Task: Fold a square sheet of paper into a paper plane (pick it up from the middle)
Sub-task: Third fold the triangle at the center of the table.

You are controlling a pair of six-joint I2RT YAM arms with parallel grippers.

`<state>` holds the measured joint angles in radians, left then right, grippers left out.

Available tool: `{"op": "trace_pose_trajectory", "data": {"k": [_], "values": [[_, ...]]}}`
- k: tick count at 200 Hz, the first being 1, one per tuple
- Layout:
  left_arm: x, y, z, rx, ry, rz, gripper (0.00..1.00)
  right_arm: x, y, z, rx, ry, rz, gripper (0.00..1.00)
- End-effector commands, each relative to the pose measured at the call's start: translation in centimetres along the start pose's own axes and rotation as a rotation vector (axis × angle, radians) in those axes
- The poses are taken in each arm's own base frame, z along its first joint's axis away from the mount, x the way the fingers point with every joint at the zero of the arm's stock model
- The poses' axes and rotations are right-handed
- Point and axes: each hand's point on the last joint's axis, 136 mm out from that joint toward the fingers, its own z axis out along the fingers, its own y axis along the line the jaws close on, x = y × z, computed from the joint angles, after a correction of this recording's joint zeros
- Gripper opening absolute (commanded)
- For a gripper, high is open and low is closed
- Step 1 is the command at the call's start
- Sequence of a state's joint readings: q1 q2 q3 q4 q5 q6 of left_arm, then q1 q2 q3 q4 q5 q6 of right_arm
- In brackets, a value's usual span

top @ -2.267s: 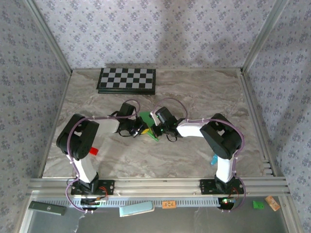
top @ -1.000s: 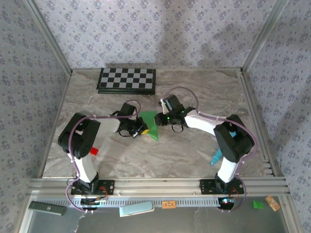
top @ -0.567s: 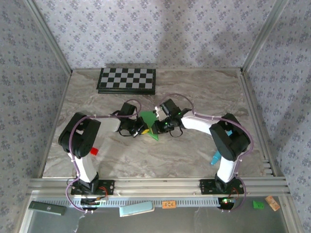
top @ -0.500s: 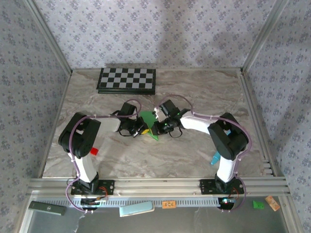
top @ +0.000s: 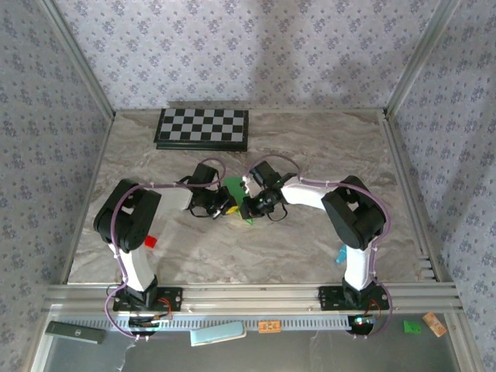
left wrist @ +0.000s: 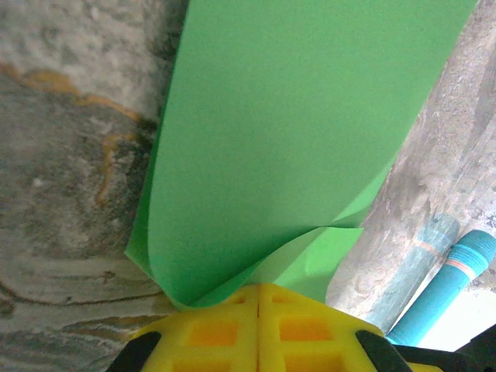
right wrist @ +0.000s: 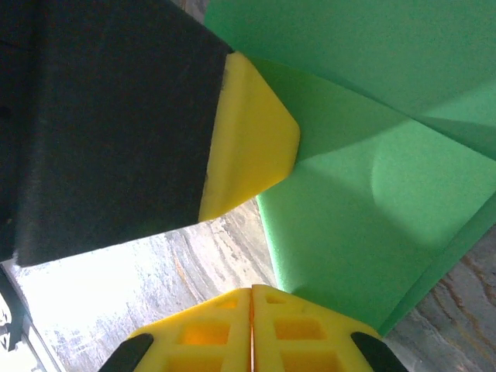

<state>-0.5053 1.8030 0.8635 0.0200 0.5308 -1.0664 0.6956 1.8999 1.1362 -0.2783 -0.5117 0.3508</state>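
The work surface is a grey marble-patterned table [top: 310, 256] enclosed by patterned walls, with a black-and-white checkerboard [top: 201, 128] at 12 o'clock, a small red block [top: 149, 241] at 8 o'clock and a teal marker [top: 342, 253] at 4 o'clock. The thin bright green square sheet of paper [top: 232, 186] lies at the table centre, between the two grippers. It is partly folded and curls up off the surface. In the left wrist view the left gripper [left wrist: 258, 288] has its jaws fully closed on one curled edge of the sheet [left wrist: 294, 132]. In the right wrist view the right gripper [right wrist: 252, 293] also has its jaws closed. The sheet [right wrist: 387, 194] reaches its pads, but whether it is clamped there cannot be told. The yellow fingertip [right wrist: 252, 139] of the left gripper sits just beside that spot. Step in hand, as judged: an early diagonal or nose fold, with no narrow dart formed yet. The next move calls for carrying the lifted flap across to the centre line without tearing, then pressing the crease flat. Seen from above, the sheet's long axis runs roughly from 12 to 6 o'clock, with its narrow tip toward 6 o'clock.
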Motion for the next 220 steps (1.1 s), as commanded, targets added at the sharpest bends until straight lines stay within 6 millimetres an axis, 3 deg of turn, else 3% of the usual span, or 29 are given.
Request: {"op": "trace_pose_trajectory", "data": {"k": [1, 79, 132, 162, 220], "values": [[0.4, 1.4, 0.7, -0.053, 0.021, -0.019, 0.07, 0.6, -0.6, 0.5, 0.022, 0.041, 0.010, 0.09], [0.1, -0.3, 0.5, 0.007, 0.023, 0.007, 0.10, 1.5, -1.4, 1.0, 0.037, 0.072, 0.030, 0.09], [-0.7, -3.2, -1.9, 0.097, -0.034, 0.089, 0.14, 1.9, -2.4, 1.2, 0.072, 0.082, 0.052, 0.08], [-0.1, -2.5, -2.0, 0.097, -0.034, 0.108, 0.13, 2.0, -2.9, 1.2, 0.082, 0.085, 0.069, 0.06], [1.0, -1.5, -0.5, 0.097, 0.023, 0.125, 0.09, 2.0, -3.2, 1.3, 0.091, 0.092, 0.083, 0.06]]}}
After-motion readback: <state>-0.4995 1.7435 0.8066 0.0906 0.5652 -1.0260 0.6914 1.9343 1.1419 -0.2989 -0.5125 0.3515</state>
